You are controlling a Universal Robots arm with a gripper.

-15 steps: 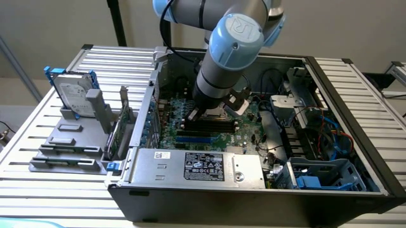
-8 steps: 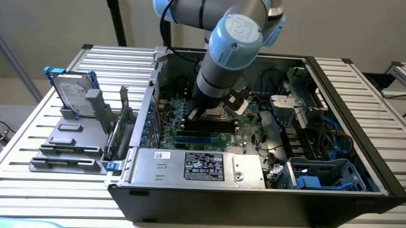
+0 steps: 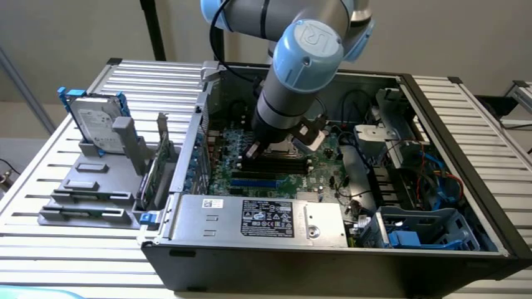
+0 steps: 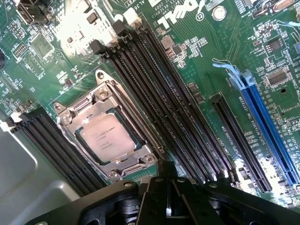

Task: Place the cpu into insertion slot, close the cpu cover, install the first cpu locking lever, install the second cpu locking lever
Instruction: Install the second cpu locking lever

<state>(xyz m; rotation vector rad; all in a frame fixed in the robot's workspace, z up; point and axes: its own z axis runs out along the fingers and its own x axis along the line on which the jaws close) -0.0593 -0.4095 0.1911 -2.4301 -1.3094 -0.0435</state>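
Observation:
The cpu [image 4: 107,138] lies flat in the insertion slot [image 4: 137,162], silvery face up with printed text. The cpu cover [image 4: 102,93] is folded down around it, and its window frames the chip. My gripper [image 4: 171,199] is shut with nothing between its black fingers, and hangs just off the corner of the socket, beside the long memory slots. In the exterior view the gripper [image 3: 278,146] is low inside the open computer case, over the middle of the green motherboard [image 3: 249,177]. I cannot make out how the locking levers stand.
Long black memory slots [image 4: 159,108] run on both sides of the socket, with a blue expansion slot [image 4: 267,122] further off. The case holds a power supply [image 3: 258,218] at the front and cables and a blue drive cage [image 3: 424,230] at the exterior view's right. A hard drive [image 3: 96,121] stands outside at the left.

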